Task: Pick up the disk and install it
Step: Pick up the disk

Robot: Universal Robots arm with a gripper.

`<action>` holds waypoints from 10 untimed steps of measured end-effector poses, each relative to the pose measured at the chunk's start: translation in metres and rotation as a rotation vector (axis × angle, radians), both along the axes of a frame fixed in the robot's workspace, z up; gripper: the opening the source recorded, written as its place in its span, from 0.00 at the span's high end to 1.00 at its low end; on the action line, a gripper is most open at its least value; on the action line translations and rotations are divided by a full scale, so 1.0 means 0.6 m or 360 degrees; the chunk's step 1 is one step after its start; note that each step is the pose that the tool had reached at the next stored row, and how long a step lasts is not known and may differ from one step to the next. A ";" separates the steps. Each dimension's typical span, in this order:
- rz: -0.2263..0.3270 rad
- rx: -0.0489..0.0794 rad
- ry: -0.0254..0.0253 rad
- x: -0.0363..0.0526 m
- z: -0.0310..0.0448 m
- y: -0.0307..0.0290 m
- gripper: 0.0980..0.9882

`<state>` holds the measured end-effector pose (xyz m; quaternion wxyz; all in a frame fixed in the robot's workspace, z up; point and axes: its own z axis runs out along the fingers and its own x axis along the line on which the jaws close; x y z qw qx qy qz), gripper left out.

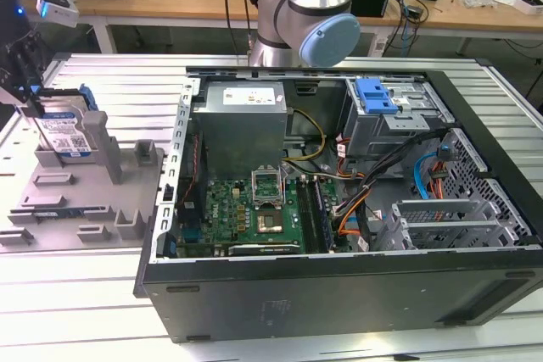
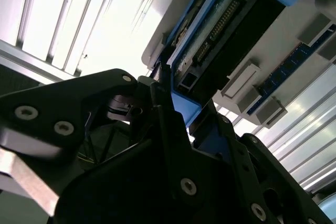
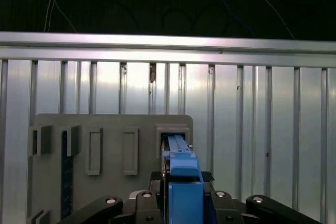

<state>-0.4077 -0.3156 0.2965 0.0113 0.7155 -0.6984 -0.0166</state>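
At the exterior view's left, the disk (image 1: 69,135) stands on edge in a slot of the grey fixture (image 1: 85,201) on the bench (image 1: 76,294), well apart from the open computer case (image 1: 339,281). The end effector (image 1: 32,108) is clenched on the disk's top edge. In the first wrist view its fingers (image 3: 157,203) flank the blue carrier.

The Universal Robots arm (image 1: 305,14) is rising at the back in the exterior view, its wrist reaching over to that view's far left. The gripper (image 1: 32,106) is hanging there, pointing straight down. In the first wrist view its black fingers (image 3: 164,182) are pressing against either side of the disk (image 3: 184,182), gripping its upper edge between them.
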 end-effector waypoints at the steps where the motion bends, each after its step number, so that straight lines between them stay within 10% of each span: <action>1: 0.0000 0.0000 0.00000 0.000 0.000 -0.0003 0.70; 10: -0.0001 0.0000 0.00001 0.000 0.000 -0.0018 0.70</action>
